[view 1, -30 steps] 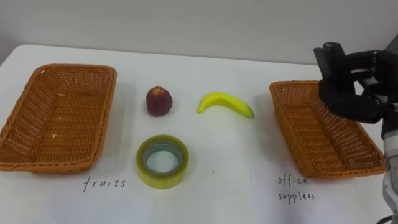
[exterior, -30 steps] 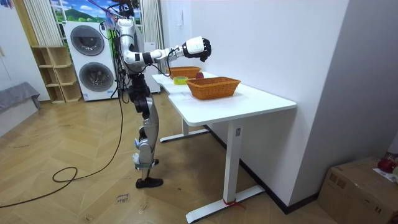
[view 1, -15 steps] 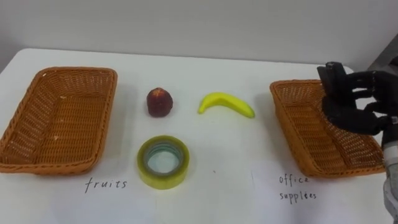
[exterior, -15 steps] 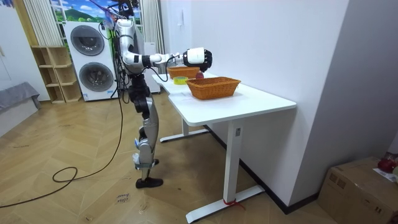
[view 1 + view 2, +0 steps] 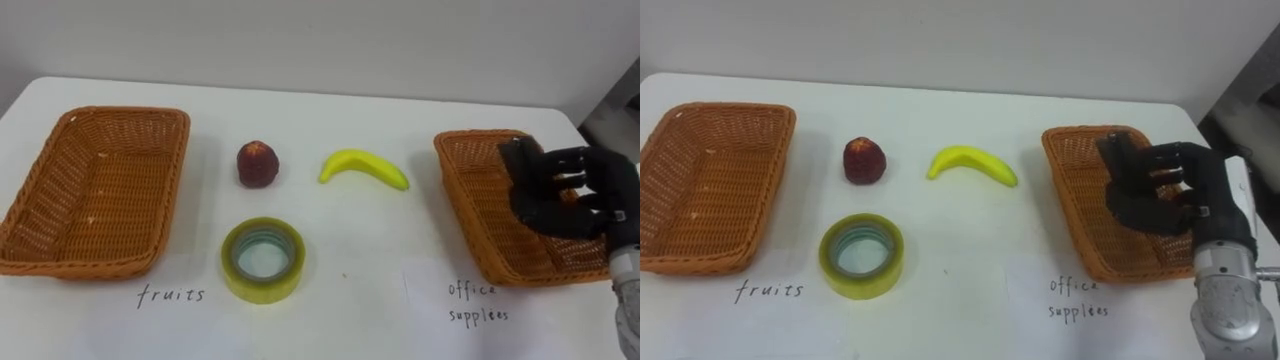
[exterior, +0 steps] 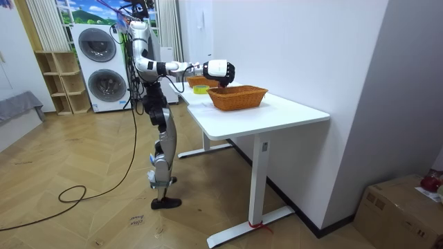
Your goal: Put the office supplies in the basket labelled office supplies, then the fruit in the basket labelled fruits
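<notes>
Where the white surface (image 5: 350,310) lies bare along its near edge, two handwritten words can be read: "fruits" (image 5: 170,294) in front of the left basket (image 5: 95,190) and "office supplies" (image 5: 477,302) in front of the right basket (image 5: 470,200). The robot stands at that edge with its right arm stretched forward. Its dark right robot hand (image 5: 562,192) hangs low over the right basket, and I cannot tell whether it grasps anything. Between the baskets, a red fruit (image 5: 256,163) and a banana (image 5: 362,167) lie on the far side. A yellow-green tape roll (image 5: 262,259) lies flat nearer.
</notes>
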Motion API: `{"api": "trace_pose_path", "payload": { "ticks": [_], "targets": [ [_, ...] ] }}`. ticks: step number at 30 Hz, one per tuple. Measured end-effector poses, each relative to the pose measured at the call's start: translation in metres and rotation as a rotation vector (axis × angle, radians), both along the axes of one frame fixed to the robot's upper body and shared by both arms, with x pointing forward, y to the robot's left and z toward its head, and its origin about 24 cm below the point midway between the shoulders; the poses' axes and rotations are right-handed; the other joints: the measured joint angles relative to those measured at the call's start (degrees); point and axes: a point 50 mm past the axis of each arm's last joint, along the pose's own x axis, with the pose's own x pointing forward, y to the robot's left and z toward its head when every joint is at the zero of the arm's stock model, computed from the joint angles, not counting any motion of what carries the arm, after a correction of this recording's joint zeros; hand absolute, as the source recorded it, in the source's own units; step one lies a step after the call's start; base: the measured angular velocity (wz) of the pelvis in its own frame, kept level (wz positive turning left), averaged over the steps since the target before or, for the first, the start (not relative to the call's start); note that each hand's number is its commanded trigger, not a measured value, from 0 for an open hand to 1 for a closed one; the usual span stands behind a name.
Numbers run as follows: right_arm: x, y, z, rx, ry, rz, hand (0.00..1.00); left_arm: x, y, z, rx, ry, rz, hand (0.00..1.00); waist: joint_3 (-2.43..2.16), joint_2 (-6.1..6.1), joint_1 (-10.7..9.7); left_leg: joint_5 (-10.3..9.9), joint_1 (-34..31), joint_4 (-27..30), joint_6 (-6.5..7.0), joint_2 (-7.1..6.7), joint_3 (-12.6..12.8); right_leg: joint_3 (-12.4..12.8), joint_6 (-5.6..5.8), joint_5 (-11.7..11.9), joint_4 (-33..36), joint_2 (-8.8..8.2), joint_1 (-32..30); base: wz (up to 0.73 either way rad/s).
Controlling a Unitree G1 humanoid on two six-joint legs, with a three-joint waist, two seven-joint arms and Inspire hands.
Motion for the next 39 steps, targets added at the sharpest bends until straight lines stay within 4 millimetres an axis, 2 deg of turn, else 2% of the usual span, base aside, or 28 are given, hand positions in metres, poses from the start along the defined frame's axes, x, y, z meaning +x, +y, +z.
{"api": "trace_pose_path", "payload": {
  "ticks": [14, 21, 22, 23, 24, 25, 26, 27, 39],
  "targets": [
    [-0.0001, 0.0008, -0.0013, -0.002, 0.019, 0.022, 1.0, -0.0008, 0.0, -0.0001, -0.004, 0.002, 0.001, 0.0, -0.01, -0.41, -0.03, 0.0, 0.0, -0.08, 0.0, -0.03, 0.16, 0.14, 0.05, -0.07, -0.13, -0.01, -0.1, 0.0],
    [-0.0065, -0.0003, -0.007, 0.0, 0.05, 0.024, 1.0, -0.0012, 0.0006, 0.0001, -0.003, 0.002, 0.005, 0.0, -0.08, -0.49, -0.01, 0.0, 0.0, -0.12, 0.0, -0.03, 0.17, 0.16, 0.05, -0.07, -0.13, -0.01, -0.1, 0.0],
    [-0.0066, -0.0001, -0.0071, -0.004, 0.055, 0.028, 0.88, -0.0012, 0.0006, 0.0001, -0.003, 0.002, 0.005, 0.0, -0.08, -0.49, -0.08, 0.0, 0.0, -0.11, 0.0, -0.03, 0.17, 0.18, 0.05, -0.07, -0.13, -0.01, -0.09, 0.0],
    [-0.0065, 0.0, -0.0072, -0.007, 0.058, 0.032, 0.67, -0.0012, 0.0007, 0.0001, -0.003, 0.002, 0.005, 0.0, -0.09, -0.49, -0.09, 0.0, 0.0, -0.1, 0.0, -0.03, 0.17, 0.18, 0.05, -0.07, -0.13, -0.01, -0.08, 0.0],
    [-0.0066, 0.0002, -0.0075, -0.014, 0.064, 0.037, 0.6, -0.0013, 0.0006, 0.0001, -0.003, 0.002, 0.005, 0.0, -0.09, -0.49, -0.09, 0.0, 0.0, -0.1, 0.0, -0.03, 0.17, 0.2, 0.05, -0.07, -0.13, -0.01, -0.07, 0.0],
    [-0.0065, 0.0004, -0.0076, -0.021, 0.069, 0.043, 0.37, -0.0013, 0.0007, 0.0001, -0.003, 0.002, 0.006, 0.0, -0.09, -0.49, -0.09, 0.0, 0.0, -0.09, 0.0, -0.04, 0.17, 0.21, 0.05, -0.07, -0.14, -0.02, -0.07, 0.0],
    [-0.0065, 0.0005, -0.0077, -0.023, 0.071, 0.044, 0.08, -0.0013, 0.0007, 0.0001, -0.003, 0.002, 0.006, 0.0, -0.09, -0.49, -0.08, 0.0, 0.0, -0.09, 0.0, -0.05, 0.18, 0.22, 0.05, -0.08, -0.14, -0.03, -0.07, 0.0],
    [-0.0065, 0.0007, -0.0078, -0.022, 0.073, 0.048, 0.0, -0.0014, 0.0008, 0.0002, -0.002, 0.002, 0.006, 0.0, -0.1, -0.5, -0.08, 0.0, 0.0, -0.09, 0.0, -0.06, 0.18, 0.22, 0.05, -0.08, -0.14, -0.03, -0.07, 0.0],
    [-0.0064, 0.0013, -0.009, -0.04, 0.101, 0.07, 0.0, -0.0013, 0.0017, 0.0005, 0.001, 0.0, 0.013, 0.0, -0.09, -0.43, 0.04, 0.01, 0.02, -0.11, 0.01, -0.07, 0.2, 0.34, 0.05, -0.08, -0.19, -0.03, -0.08, 0.0]
  ]
}}
